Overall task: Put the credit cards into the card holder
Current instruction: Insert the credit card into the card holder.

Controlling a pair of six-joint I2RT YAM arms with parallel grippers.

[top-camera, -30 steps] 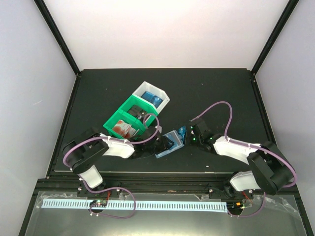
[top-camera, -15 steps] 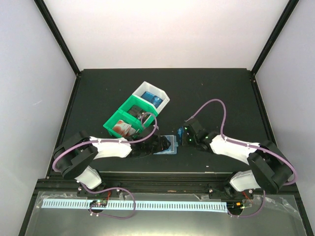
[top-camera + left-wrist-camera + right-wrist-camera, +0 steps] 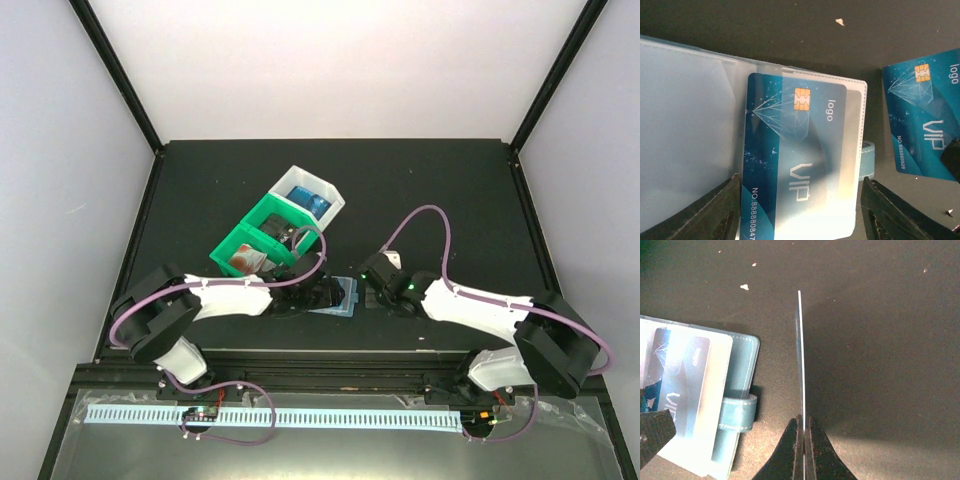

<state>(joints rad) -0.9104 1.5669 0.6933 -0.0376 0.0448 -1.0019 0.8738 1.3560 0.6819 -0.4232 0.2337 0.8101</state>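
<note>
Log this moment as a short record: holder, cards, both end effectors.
holder: open, flat on the table
card 1: blue, partly inside a clear pocket
card 2: blue, beside the holder, apart from it
left end effector: open, fingers either side of card 1
right end effector: shut on card 2

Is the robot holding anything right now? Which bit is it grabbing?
Yes. The right gripper pinches a blue card by one edge, its flat faces between the fingers. The left gripper is open over the card holder and holds nothing.
</note>
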